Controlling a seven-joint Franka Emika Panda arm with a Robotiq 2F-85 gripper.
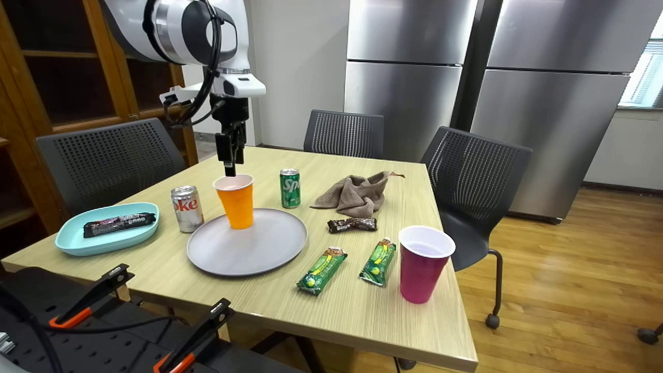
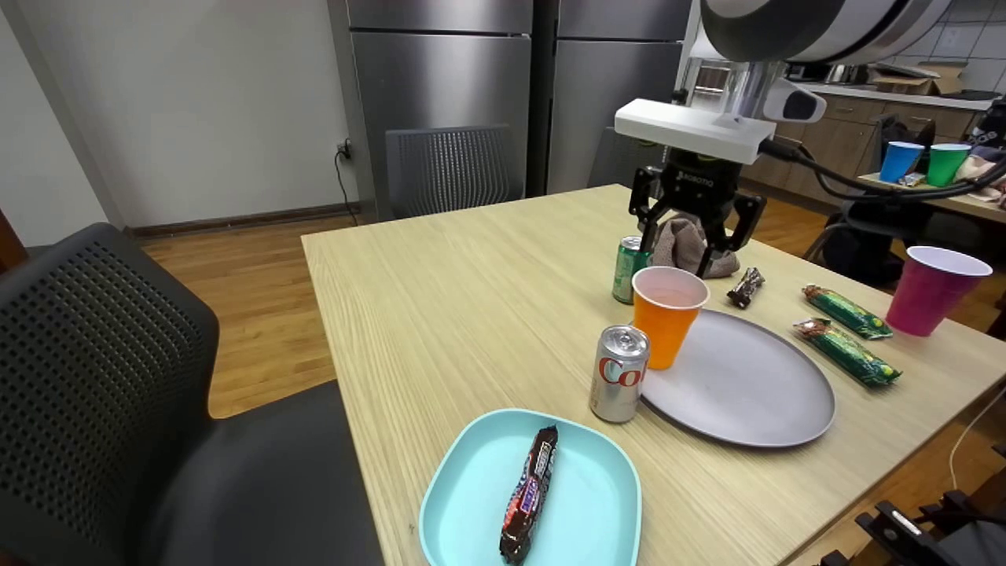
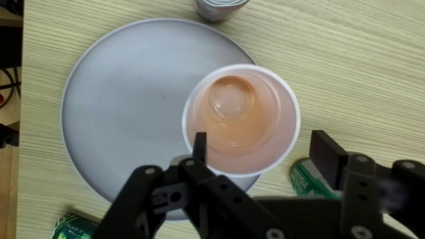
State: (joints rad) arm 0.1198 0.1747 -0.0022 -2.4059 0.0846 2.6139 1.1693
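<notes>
An orange cup [image 1: 237, 207] with a white inside stands upright on the grey plate [image 1: 207, 251], near the plate's edge. Just above its rim hangs my gripper [image 2: 674, 258], jaws spread apart and nothing between them. In the wrist view the gripper [image 3: 260, 142] has its left fingertip overlapping the rim of the cup [image 3: 239, 132]; the right one stands outside it. Whether a finger touches the rim I cannot tell. A silver Coke can [image 2: 619, 377] and a green Sprite can [image 1: 290, 188] stand near the plate.
A teal tray [image 2: 452, 487] holds a dark-wrapped bar [image 2: 530, 495]. Beyond the plate lie a brown cloth [image 1: 357, 194], a dark candy wrapper [image 1: 352, 224] and two green bars [image 1: 323, 269]. A magenta cup [image 1: 422, 269] stands by the table's edge. Chairs surround the table.
</notes>
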